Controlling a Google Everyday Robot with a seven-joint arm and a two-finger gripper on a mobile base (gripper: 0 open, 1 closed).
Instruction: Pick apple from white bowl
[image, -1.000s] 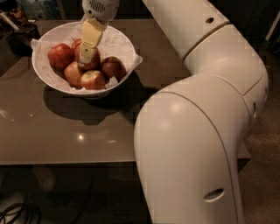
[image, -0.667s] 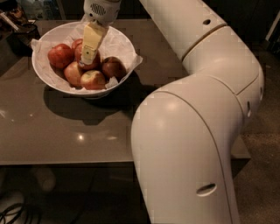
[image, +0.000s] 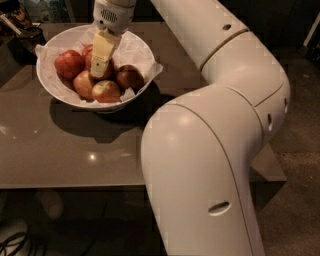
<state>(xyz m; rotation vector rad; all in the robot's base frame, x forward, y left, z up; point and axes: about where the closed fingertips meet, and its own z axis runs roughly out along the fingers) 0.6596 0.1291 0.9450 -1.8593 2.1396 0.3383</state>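
The white bowl (image: 56, 91), lined with crumpled white paper, stands at the back left of the table. It holds several apples: a red one (image: 69, 63) at the left, a dark red one (image: 130, 76) at the right, and two yellow-red ones (image: 106, 91) in front. No sticker shows on any of them. My gripper (image: 100, 72) reaches down into the middle of the bowl. Its cream tip lies against a red apple (image: 89, 53) that is mostly hidden behind it.
The bowl stands on a glossy grey-brown table (image: 60, 155). My large white arm (image: 200, 150) covers part of the table's right side. Dark clutter (image: 22, 30) lies at the far left behind the bowl.
The gripper has moved slightly down among the apples. The arm's big lower segment has shifted slightly to the left.
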